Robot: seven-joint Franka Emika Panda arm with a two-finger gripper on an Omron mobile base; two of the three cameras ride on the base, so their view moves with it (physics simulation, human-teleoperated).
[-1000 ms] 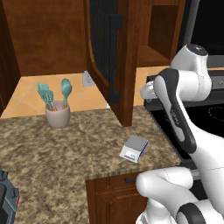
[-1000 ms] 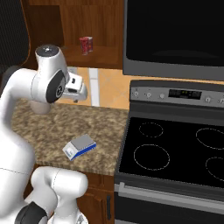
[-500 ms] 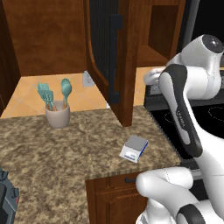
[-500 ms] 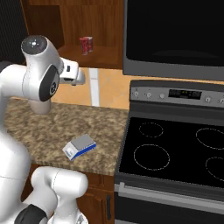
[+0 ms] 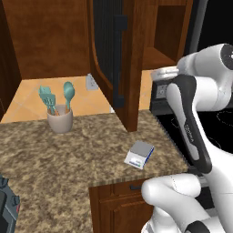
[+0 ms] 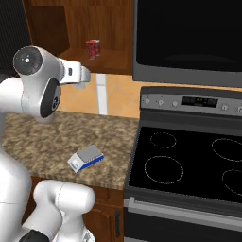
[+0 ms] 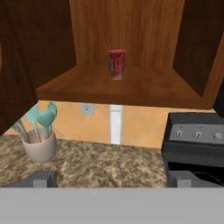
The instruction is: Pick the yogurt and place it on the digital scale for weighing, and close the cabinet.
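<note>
The yogurt (image 7: 117, 63), a small red cup, stands upright on the shelf of the open cabinet (image 7: 131, 89); it is also seen from the right base view (image 6: 93, 48). My gripper (image 7: 112, 179) points at it from some distance, below shelf level, open, with its fingertips (image 7: 41, 178) wide apart and nothing between them. From the right base view the gripper (image 6: 83, 78) hovers just under the shelf's front edge. The digital scale (image 5: 140, 154) (image 6: 86, 158) lies on the granite counter with nothing on its plate. The cabinet door (image 5: 109, 59) hangs wide open over the counter.
A grey utensil cup with teal spatulas (image 5: 59, 119) (image 7: 38, 140) stands at the back left of the counter. A black stove (image 6: 189, 165) sits right of the counter, with a dark microwave (image 6: 189, 38) above it. The open door juts out left of my arm.
My arm has lifted: the hand rose from counter-backsplash height to just below the cabinet shelf. The gripper has stayed open. Yogurt, scale and door have not moved.
</note>
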